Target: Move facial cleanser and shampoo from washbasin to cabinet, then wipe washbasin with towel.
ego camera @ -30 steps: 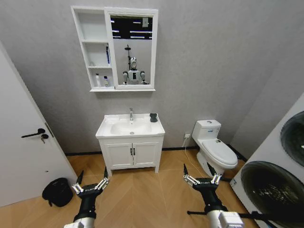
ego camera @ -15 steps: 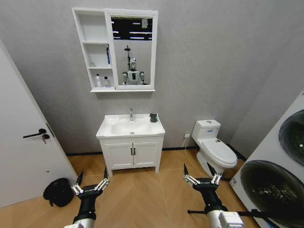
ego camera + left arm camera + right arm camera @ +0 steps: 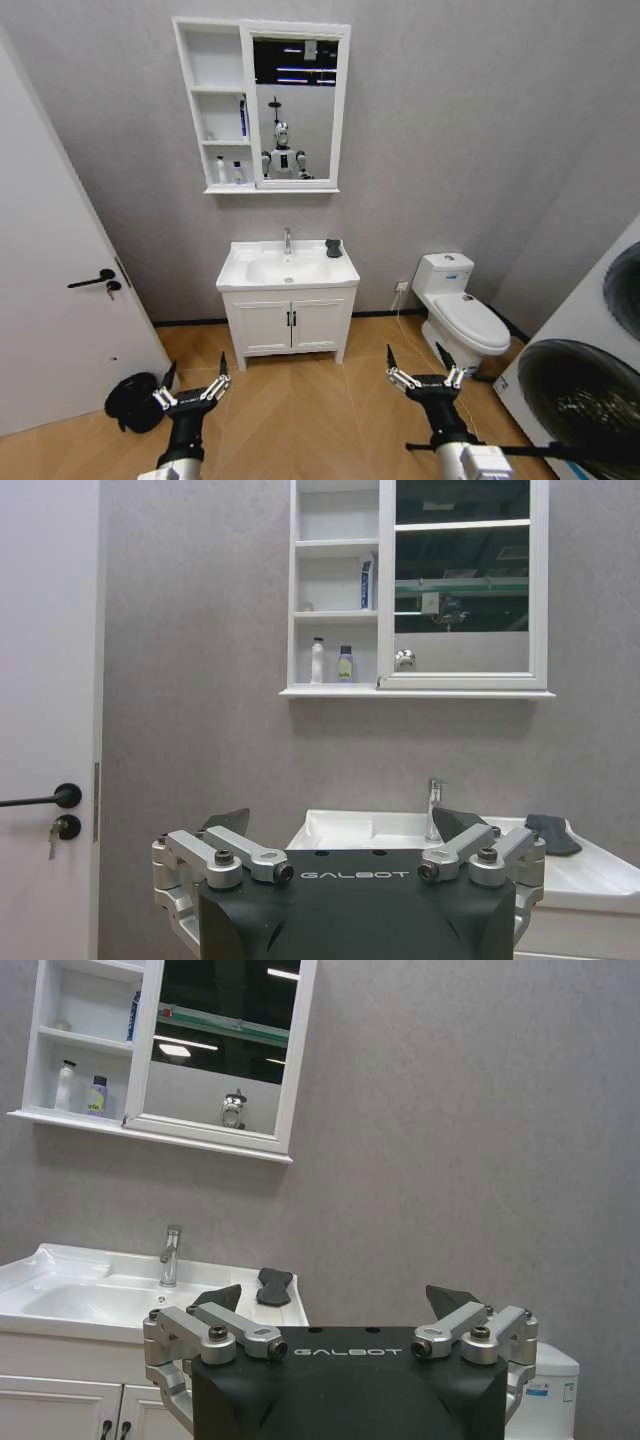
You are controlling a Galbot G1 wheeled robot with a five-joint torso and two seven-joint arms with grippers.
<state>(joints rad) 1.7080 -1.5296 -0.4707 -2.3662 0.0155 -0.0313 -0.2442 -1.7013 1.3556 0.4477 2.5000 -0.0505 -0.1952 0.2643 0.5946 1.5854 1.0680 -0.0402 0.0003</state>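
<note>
- Two grippers hang low in front of you over the wooden herringbone floor (image 3: 300,400), well short of the sink: the left gripper (image 3: 190,383) and the right gripper (image 3: 420,369), each with its fingers spread wide apart and nothing between them.
- You can see the same spread on the left gripper (image 3: 340,825) in its own wrist view, and on the right gripper (image 3: 335,1300) in its wrist view; both point toward the far wall.
- Your white rectangular ceramic washbasin (image 3: 288,268) sits against the grey wall on a white two-door vanity with black handles (image 3: 290,325), with a chrome tap (image 3: 287,240) at the back of the bowl.
- Your small dark grey-black folded towel (image 3: 333,247) lies on the washbasin top at the back corner on your right, just beside the tap's side of the rim and apart from the bowl.
- Up on the wall above the washbasin is the white wall-mounted cabinet with three open shelf niches and a tall framed mirror (image 3: 262,105).
- On the lowest niche you have a small white bottle (image 3: 221,171) and a small yellow-green bottle with a dark cap (image 3: 237,173) standing upright side by side; which is cleanser and which shampoo cannot be told.
- On the middle niche a blue and white tube (image 3: 243,117) stands upright against the mirror-side wall.
- To your right of the vanity stands a white toilet (image 3: 460,315); to your left is a white door with a black lever handle (image 3: 92,281), and a black bag (image 3: 135,401) lies on the floor near it.
</note>
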